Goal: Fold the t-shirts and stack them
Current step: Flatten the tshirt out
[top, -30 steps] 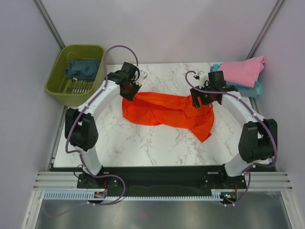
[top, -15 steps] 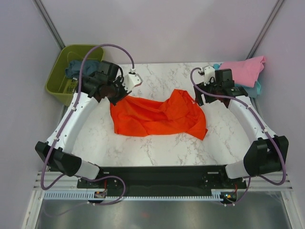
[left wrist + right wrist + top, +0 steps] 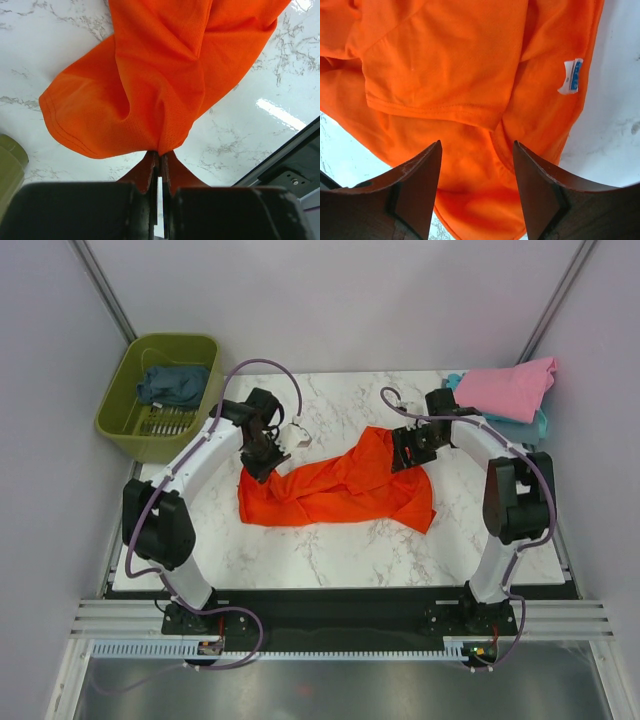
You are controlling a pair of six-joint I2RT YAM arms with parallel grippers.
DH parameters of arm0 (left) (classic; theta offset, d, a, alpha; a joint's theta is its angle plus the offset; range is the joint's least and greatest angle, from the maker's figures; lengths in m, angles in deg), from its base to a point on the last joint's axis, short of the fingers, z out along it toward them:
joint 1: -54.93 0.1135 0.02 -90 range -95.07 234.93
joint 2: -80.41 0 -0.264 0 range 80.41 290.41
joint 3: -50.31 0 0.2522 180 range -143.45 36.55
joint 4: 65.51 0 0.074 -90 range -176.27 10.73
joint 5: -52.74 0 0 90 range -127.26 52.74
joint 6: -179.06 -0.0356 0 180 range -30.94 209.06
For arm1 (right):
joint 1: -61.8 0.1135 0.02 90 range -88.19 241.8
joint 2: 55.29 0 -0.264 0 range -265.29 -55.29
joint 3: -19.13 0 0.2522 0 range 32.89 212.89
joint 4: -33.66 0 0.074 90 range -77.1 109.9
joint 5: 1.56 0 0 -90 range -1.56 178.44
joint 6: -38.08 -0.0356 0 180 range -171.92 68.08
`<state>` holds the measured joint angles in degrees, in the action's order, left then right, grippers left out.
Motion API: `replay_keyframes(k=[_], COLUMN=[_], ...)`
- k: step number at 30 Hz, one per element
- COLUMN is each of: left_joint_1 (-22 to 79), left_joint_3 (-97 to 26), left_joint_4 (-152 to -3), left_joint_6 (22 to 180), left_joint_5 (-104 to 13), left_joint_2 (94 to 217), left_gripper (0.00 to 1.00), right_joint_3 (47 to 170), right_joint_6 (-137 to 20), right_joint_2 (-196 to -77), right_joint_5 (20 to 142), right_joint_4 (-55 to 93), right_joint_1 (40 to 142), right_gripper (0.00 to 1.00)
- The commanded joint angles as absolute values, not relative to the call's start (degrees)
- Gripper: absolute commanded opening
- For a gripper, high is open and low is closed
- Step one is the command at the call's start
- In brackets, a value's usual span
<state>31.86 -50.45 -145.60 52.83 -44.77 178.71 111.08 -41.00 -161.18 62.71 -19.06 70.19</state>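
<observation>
Left gripper (image 3: 160, 159) tight on orange-red t-shirt (image 3: 160, 65); right gripper (image 3: 477, 150) agape.

Basket (image 3: 113, 408) behind-left of t-shirt (image 3: 330, 486) — stacked shirts (image 3: 505, 390), apparently, behind-right.

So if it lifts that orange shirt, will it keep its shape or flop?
Probably floppy: the orange shirt gathers in deep folds at the left hand pinching it. Likely light, since one small pinch holds its edge. Pushed, it would probably bunch up, as its rumpled spread suggests.
</observation>
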Motion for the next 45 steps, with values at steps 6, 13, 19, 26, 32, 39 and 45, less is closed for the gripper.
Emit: replay_keyframes(k=[6,13,19,26,32,39,45], left_joint_1=[32.1,32.6,32.8,33.0,33.0,33.0,32.5], left_joint_3=[-52.2,-52.0,-51.8,-51.3,-51.5,-58.6,-66.3], left_joint_4=[-143.8,-143.5,-143.1,-142.6,-141.5,-136.8,-134.6], left_joint_6=[57.3,57.2,57.7,57.9,58.1,56.5,54.5], left_joint_5=[-46.1,-45.6,-46.0,-46.1,-44.2,-35.0,-35.6], left_joint_2=[179.2,179.8,180.0,179.6,178.5,172.5,166.2], left_gripper=[0.04,0.04,0.04,0.04,0.03,0.03,0.03], right_joint_3=[117.8,119.7,120.9,120.8,121.8,133.1,135.6], right_joint_6=[-40.4,-41.2,-40.8,-40.1,-39.9,-38.1,-39.3], right_joint_2=[-168.8,-172.8,-173.7,-171.0,-166.6,-154.4,-142.4], right_joint_5=[57.5,55.6,55.2,55.9,56.4,62.5,71.6], right_joint_4=[-21.6,-22.1,-22.8,-23.3,-23.4,-22.2,-15.0], right_joint_1=[68.8,68.7,68.7,68.7,68.7,68.6,68.6], right_gripper=[0.63,0.57,0.43,0.0,0.0,0.0,0.0])
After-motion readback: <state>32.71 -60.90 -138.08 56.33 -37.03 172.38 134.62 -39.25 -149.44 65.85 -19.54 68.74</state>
